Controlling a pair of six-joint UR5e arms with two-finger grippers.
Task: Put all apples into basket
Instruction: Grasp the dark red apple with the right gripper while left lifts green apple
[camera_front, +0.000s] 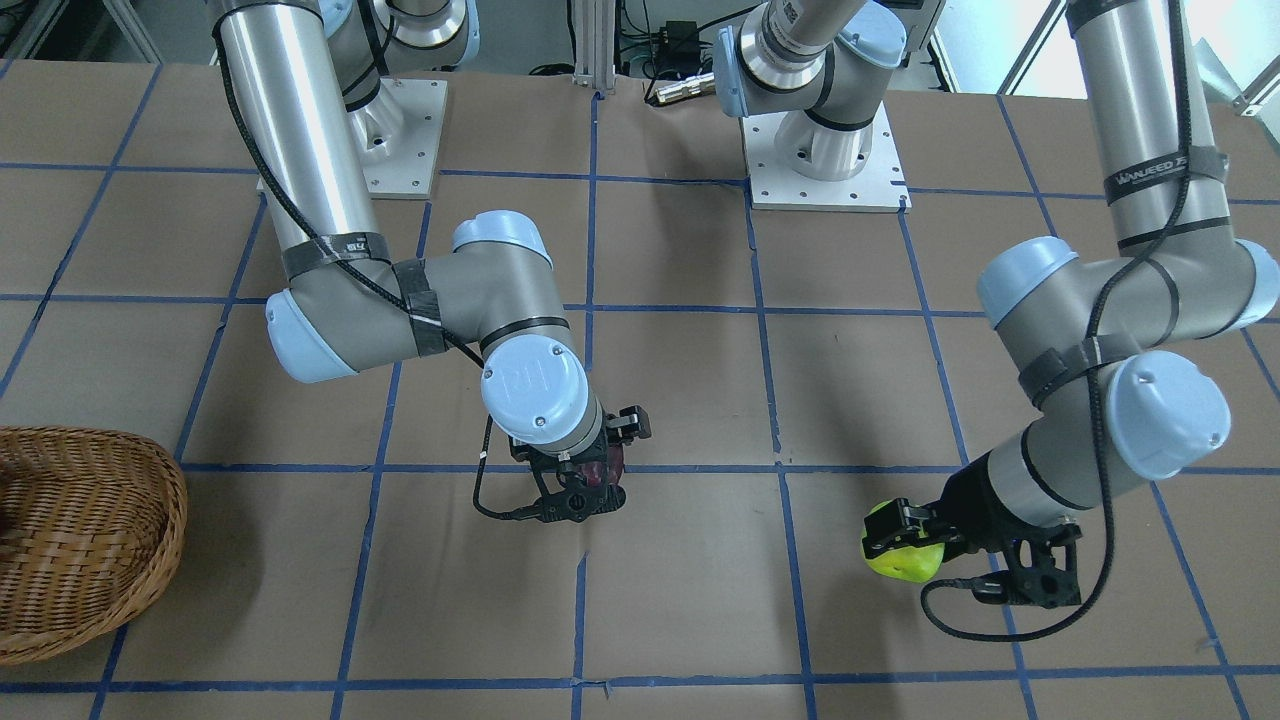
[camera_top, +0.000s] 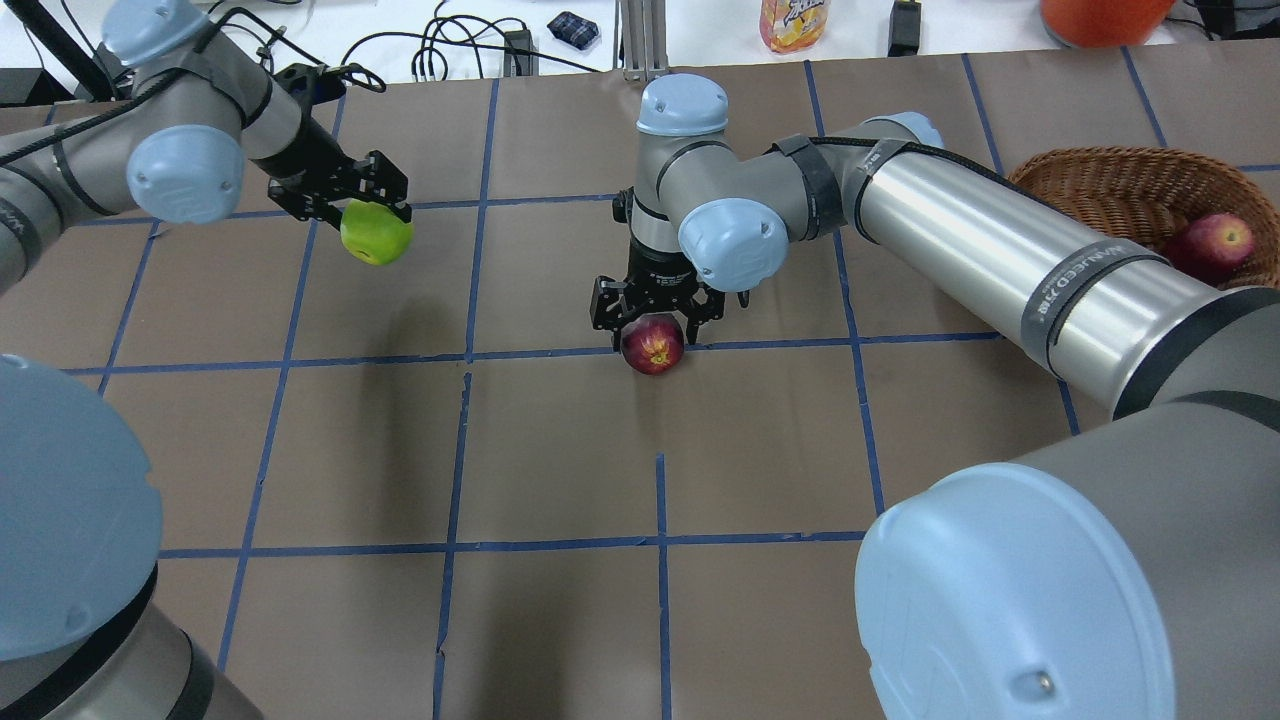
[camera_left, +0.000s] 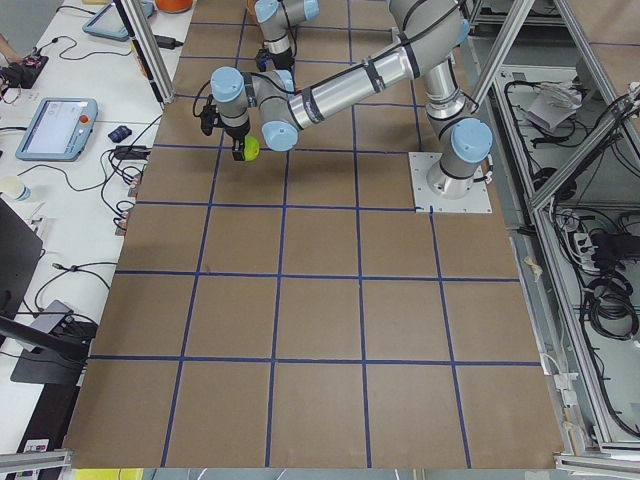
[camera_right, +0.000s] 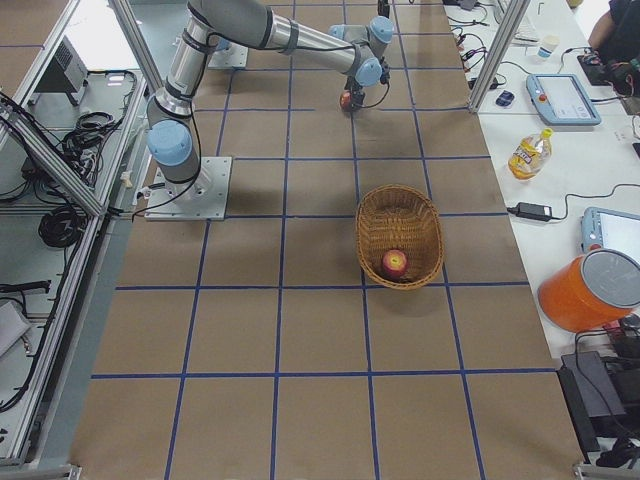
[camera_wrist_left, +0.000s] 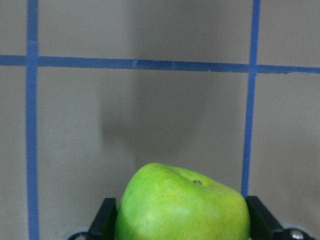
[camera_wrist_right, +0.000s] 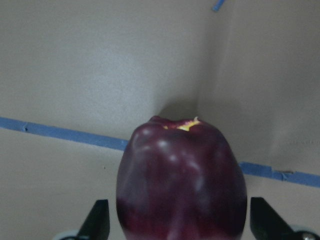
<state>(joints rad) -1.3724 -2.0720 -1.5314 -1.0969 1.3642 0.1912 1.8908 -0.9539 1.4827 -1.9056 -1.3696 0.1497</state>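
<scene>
Left pincer (camera_top: 372, 208) is clamping the lime green apple (camera_top: 377, 232) across its middle and holding it clear of the desk (camera_top: 560, 460) at the far left. Its shadow is falling well below it.

Right pincer (camera_top: 652, 318) is pointing straight down at mid-desk, its jaws straddling the maroon apple (camera_top: 652, 345). The jaws are sitting close against its flanks, but I cannot tell whether they are pressing, or whether the fruit is off the surface.

The red apple (camera_top: 1210, 245) is lying inside the basket (camera_top: 1090, 165) at the far right.

Handling, in my judgement: the apples are behaving as firm, moderately heavy, smooth-skinned bodies that are liable to slip or roll and to bruise if dropped. The widest girth is offering the surest hold, with the jaws on opposite sides.
</scene>
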